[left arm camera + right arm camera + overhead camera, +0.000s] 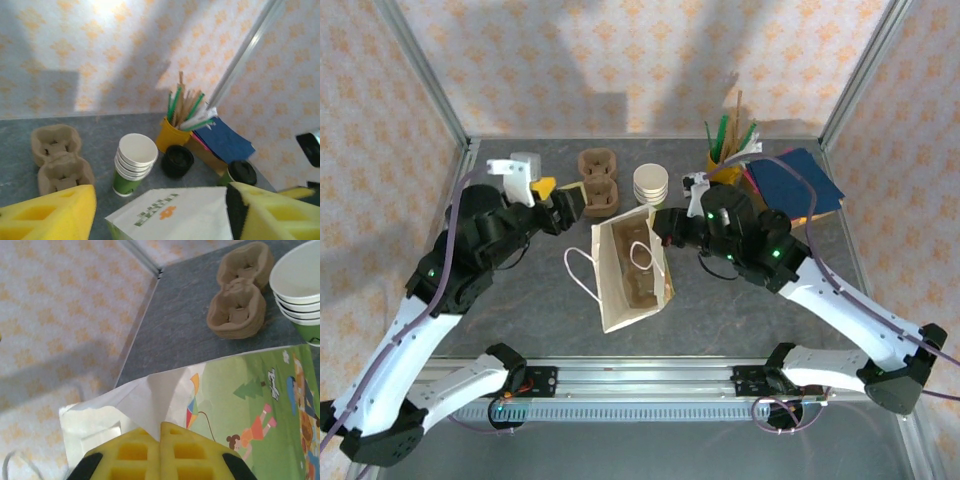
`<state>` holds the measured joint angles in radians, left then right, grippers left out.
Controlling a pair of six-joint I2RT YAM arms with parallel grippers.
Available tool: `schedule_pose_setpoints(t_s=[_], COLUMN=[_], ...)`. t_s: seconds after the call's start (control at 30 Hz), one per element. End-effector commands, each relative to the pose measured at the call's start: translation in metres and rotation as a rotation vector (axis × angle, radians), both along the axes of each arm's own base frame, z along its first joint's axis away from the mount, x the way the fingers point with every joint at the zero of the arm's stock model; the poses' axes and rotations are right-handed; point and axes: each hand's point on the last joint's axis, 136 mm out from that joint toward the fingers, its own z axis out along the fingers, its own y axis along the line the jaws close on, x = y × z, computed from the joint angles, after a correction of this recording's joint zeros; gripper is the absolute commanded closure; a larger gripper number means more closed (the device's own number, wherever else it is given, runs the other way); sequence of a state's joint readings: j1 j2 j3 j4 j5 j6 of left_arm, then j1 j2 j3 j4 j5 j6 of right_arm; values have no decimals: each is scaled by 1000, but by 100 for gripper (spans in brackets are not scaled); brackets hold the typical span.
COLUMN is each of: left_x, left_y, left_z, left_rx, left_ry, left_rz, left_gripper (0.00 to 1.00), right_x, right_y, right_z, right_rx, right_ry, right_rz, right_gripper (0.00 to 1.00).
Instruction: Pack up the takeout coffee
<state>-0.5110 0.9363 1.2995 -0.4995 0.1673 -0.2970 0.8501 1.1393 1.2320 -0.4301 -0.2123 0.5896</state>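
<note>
We record the packing as begun but not done. The takeout coffee (pixel 243 171), 1 small paper cup with a green lower band and a glossy black plastic lid, stands upright on the grey table (pixel 740 300). It is just beside the blue napkins (pixel 225 142), near the pile of black lids (pixel 177 160), and outside the bag. The paper bag (pixel 615 280) sits at the table's centre, its mouth open to the overhead camera and 2 thin looped handles showing; whether it stands or leans we cannot tell. The right gripper (pixel 160 447) is closed, its yellow latticed fingers pinching a fold of the bag's white rim. The left gripper (pixel 161 212) is in motion left of the bag, fingers wide apart with nothing between them. Left to do, in our judgement: take up the cup, lower it upright into the bag, let go. Materials:
- The bag is crisp, creased matt paper, with green and orange print on 1 face and a coloured cartoon scene on another. A brownish shape inside we cannot identify.
- The cup carrier (pixel 599 182) is tan moulded pulp, fibrous, with 2 wells.
- The stack of lidless cups (pixel 134 162) is smooth and tapered.
- The yellow tub (pixel 172 136) holds wooden stirrers and green straws.
</note>
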Motion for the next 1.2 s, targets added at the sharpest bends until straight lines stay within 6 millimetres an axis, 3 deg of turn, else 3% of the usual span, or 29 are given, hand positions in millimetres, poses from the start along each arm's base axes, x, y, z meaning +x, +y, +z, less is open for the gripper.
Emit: schedule_pose_setpoints(t_s=[0.0,0.27,0.53,0.83,1.03,1.17], left_x=[-2,-26,-41,-38,-33,-30], left_y=[-16,-53,-97,-105,-116,-117], left_z=[-4,-3,-55,-108,-120,-129], left_rx=[-31,-64,82,156,175,212], left_ry=[124,277,472,610,647,680], left_rz=[-54,-131,-164,-127,-137,-115], left_gripper=[36,43,55,71,74,74], right_x=[12,22,25,21,19,19], right_y=[-11,-15,-6,-29,-44,-53], right_z=[5,6,-15,-30,-28,-38], right_rx=[107,287,398,502,579,593], right_ry=[121,208,333,391,398,428], right_rz=[-179,-286,-319,-426,-453,-475], right_gripper=[100,100,100,100,100,100])
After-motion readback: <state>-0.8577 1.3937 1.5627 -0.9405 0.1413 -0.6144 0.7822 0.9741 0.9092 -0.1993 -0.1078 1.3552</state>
